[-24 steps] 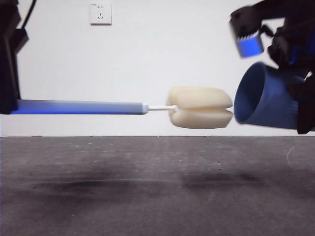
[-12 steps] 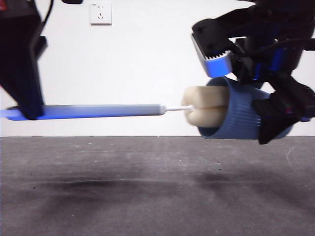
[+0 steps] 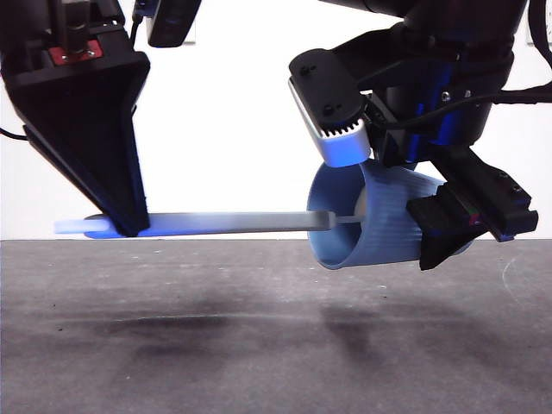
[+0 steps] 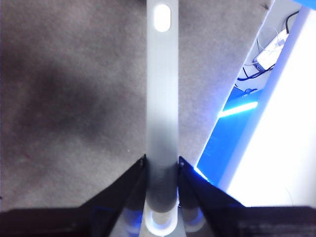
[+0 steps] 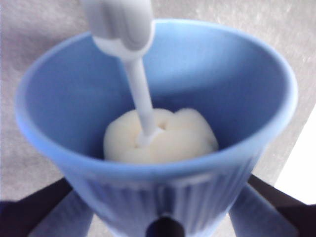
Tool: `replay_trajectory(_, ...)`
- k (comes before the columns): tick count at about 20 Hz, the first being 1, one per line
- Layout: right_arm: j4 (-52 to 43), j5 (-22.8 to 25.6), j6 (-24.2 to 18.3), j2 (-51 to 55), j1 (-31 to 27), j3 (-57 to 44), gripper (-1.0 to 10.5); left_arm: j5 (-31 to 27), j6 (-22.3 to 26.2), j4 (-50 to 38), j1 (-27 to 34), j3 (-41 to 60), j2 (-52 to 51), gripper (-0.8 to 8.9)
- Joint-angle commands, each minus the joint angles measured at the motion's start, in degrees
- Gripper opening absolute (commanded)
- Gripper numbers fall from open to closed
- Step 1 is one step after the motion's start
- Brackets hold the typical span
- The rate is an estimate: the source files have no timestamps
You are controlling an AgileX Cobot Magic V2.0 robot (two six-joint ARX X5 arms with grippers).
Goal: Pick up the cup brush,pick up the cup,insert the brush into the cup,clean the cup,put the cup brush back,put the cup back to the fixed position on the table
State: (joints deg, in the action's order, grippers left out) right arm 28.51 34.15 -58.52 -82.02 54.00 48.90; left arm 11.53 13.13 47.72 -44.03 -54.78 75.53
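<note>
My right gripper (image 3: pixel 431 198) is shut on the blue ribbed cup (image 3: pixel 379 220) and holds it on its side above the table (image 3: pixel 259 345), mouth facing left. My left gripper (image 3: pixel 112 226) is shut on the grey handle of the cup brush (image 3: pixel 233 222) and holds it level. The handle runs into the cup's mouth. In the right wrist view the cream sponge head (image 5: pixel 160 136) sits deep inside the cup (image 5: pixel 163 182). In the left wrist view the handle (image 4: pixel 162 98) runs straight out between my jaws, its slotted end showing.
A white wall (image 3: pixel 233 112) stands behind the table. In the left wrist view a white and blue structure with cables (image 4: pixel 266 54) lies beyond the table's edge.
Both arms have moved in towards each other. The sponge head, outside the cup a second ago and partly in half a second ago, now sits fully inside the cup.
</note>
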Motion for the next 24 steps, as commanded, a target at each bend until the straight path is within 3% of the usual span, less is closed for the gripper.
replay_trajectory(1,-0.8,1.0,0.2,-0.4,0.9,0.1,-0.2,0.0,-1.2,0.5,-0.1,0.0,0.1,-0.08)
replay_trajectory(4,1.3,3.8,0.2,-0.4,0.4,0.1,-0.2,-2.9,-0.9,6.5,-0.1,0.0,-0.6,-0.08)
replay_trajectory(13,2.0,3.8,0.4,-0.4,0.0,0.1,-0.2,-7.4,-0.4,21.7,0.2,0.0,-11.1,-0.08)
replay_trajectory(21,1.7,3.6,0.4,-0.4,0.0,0.1,-0.2,-6.0,-0.4,15.8,0.2,0.0,-11.5,-0.09)
replay_trajectory(24,1.2,3.5,0.4,-0.4,0.0,0.1,-0.2,-2.1,-0.4,13.3,0.2,0.0,-9.7,-0.08)
